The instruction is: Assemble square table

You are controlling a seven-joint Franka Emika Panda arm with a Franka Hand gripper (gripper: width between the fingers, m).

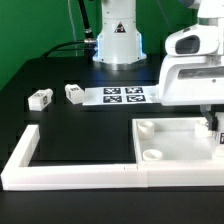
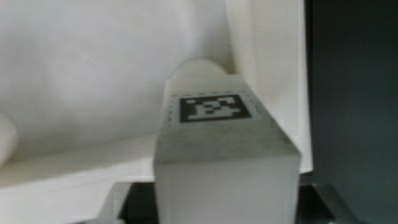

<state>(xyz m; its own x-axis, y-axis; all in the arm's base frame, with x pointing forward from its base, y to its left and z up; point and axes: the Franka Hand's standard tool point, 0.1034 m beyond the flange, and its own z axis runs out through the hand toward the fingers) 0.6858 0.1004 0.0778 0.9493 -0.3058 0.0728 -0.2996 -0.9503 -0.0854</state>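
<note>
While the exterior view takes in only part of the black table (image 1: 60,125), the Panda gripper (image 1: 213,130) hangs low by the table's edge on the exterior view's right, over the square slab (image 1: 180,140). Slab: white, raised rim, lying flat toward the near corner on that side, w/ two round corner sockets showing at the end facing the exterior view's left. It sits close against the long white L-shaped border wall (image 1: 70,176), which runs along the near edge and turns up toward the far edge on the exterior view's left. Two loose legs lie well apart from the slab: the outer leg (image 1: 40,98) nearer the edge on the exterior view's left, the inner leg (image 1: 75,92) just beside the marker board (image 1: 125,95), approx. mid-table. Robot base (image 1: 118,40) stands at the far edge. Jaws are too small here to judge.

Wrist view: gripper (image 2: 222,205) is closed on the held leg (image 2: 217,150), dark fingers (image 2: 128,205) tight against both its sides. Held leg points away from the camera, w/ a black-and-white tag (image 2: 214,108) near its far end. Whether that end touches anything can't be told.
</note>
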